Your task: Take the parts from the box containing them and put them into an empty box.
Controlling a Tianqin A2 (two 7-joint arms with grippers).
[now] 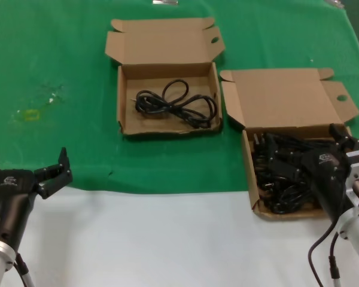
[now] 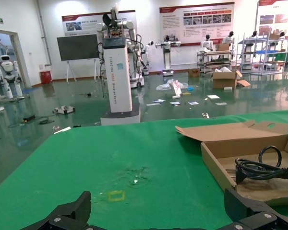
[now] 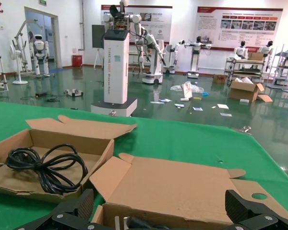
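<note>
The right gripper is low over the near right box, the one full of black cables. Its two black fingers stand apart and nothing is between them, so it is released. It hangs just above the pile of parts, a tangle of black power cords which fills this tray. In the right wrist view the two fingertips are wide apart at the lower edge, with the brown lid of this box lying flat beyond them. The lid has a side flap with an oval hole that points to the right.

The second box lies farther away and to the left, just beside the first one. Its lid is open to the back and the small side flaps stick out. One black cable lies coiled on its floor.

The left gripper is near the front left, over the border between the green cloth and the white table edge. Its fingers are spread open and they hold nothing. It is well apart from both boxes.
</note>
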